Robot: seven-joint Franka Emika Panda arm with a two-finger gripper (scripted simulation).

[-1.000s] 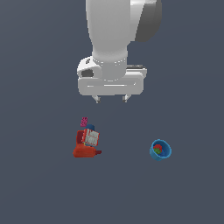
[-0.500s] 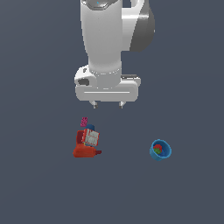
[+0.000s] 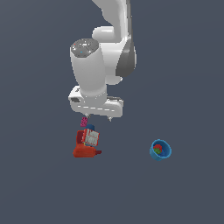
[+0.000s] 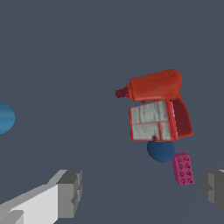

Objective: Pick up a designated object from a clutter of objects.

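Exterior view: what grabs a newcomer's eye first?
The big white arm, its gripper open and empty just above a tight cluster: a red drill-like tool, a red-and-white flat box, a pink brick and a dark blue ball half hidden by the box. A lighter blue cup sits alone toward the exterior view's right.

Plain dark grey floor (image 3: 183, 197). On it: red-orange drill-like tool (image 3: 84, 148); close to drill: red-and-white flat box (image 3: 92, 138), dark blue ball (image 4: 160, 150); beside ball: pink studded brick (image 4: 183, 168). Well apart from drill: light blue cup (image 3: 160, 150).

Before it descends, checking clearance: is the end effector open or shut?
Open. In the wrist view the end effector has fingers spread wide, nothing between them.
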